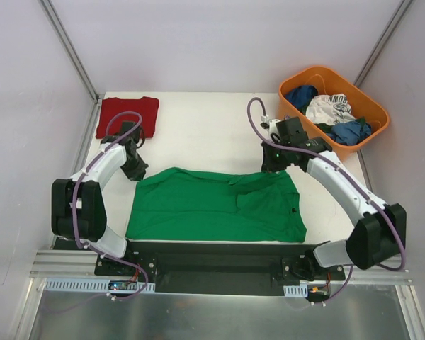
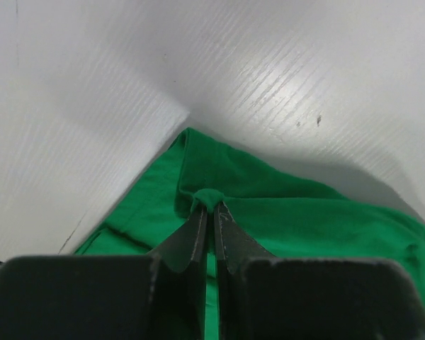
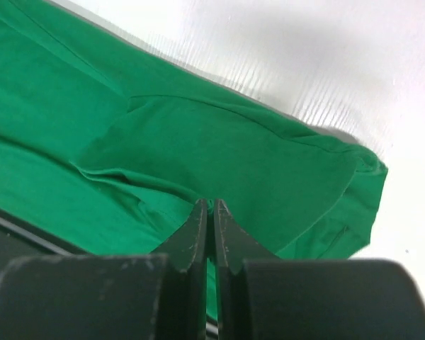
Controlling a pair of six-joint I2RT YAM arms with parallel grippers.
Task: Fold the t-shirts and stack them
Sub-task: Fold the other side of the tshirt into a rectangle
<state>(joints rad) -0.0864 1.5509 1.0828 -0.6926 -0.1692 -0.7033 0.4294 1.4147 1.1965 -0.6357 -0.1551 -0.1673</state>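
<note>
Top view: green t-shirt (image 1: 212, 205) lies spread on the near half of the counter (image 1: 198, 127), between the two arms. Its near hem runs along the near edge. The far-right part is folded over on itself, so the layers there are hard to separate, and I can't make out the collar.

Left gripper (image 1: 136, 173) is at the shirt's far-left corner. In the left wrist view the jaws (image 2: 211, 205) are pressed together with a small nub of green cloth pinched at the tips. The shirt is cut off at that frame's bottom and right.

Right gripper (image 1: 269, 166) is at the shirt's far-right edge. In the right wrist view the jaws (image 3: 210, 205) are together with only a hairline gap. Creases in the green cloth seem to run to the tips, but the gripper is above the cloth and holds nothing.

Red t-shirt (image 1: 127, 113) is a flat folded rectangle at the far-left corner, well apart from the green one. The left arm's wrist and purple cable (image 1: 117, 120) cover part of its near edge.

Orange basket (image 1: 361, 142) sits at the far-right corner with blue garments (image 1: 301, 94) and a white printed one (image 1: 329, 108) bunched inside. The print is only partly readable. The right arm's wrist overlaps the basket's near-left side.
</note>
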